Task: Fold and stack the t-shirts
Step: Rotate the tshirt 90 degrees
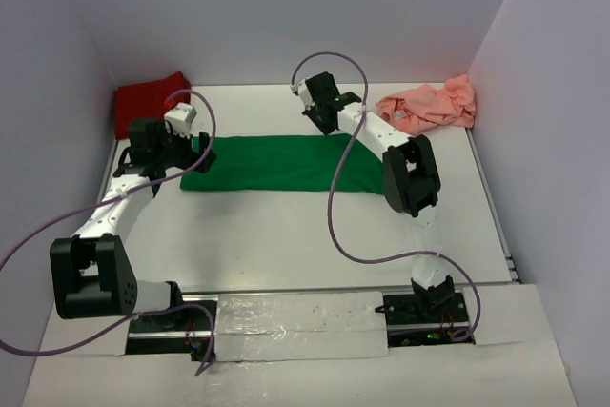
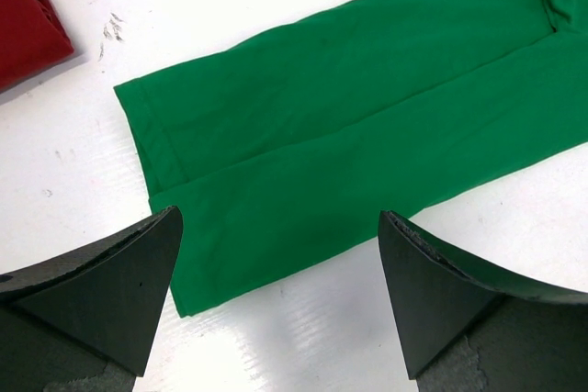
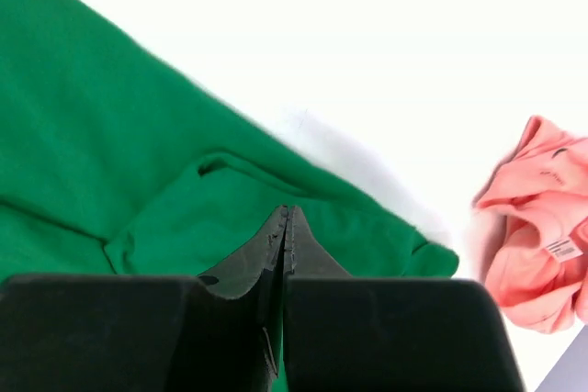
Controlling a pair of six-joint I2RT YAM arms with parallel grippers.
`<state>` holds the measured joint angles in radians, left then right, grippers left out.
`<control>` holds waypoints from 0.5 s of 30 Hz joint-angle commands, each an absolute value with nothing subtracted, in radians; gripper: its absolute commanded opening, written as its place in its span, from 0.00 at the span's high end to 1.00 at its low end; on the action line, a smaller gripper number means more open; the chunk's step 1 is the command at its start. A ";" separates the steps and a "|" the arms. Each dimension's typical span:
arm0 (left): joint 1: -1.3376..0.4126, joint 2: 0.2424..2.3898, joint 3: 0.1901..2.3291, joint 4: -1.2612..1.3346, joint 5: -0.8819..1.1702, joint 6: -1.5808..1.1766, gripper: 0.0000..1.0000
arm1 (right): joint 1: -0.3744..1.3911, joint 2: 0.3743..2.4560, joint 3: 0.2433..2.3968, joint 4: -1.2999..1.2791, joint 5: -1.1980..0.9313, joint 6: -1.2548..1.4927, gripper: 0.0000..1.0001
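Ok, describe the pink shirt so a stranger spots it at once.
Go to the far right corner of the table. The salmon pink shirt lies there in a crumpled heap. Unlike the green shirt laid flat mid-table and the dark red shirt far left, it is pink and bunched.
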<state>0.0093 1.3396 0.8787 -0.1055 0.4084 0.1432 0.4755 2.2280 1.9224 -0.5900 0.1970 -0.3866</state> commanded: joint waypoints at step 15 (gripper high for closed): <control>0.009 1.400 0.931 -0.124 0.494 0.167 0.82 | 0.486 1.879 1.674 -0.560 0.159 -0.264 0.74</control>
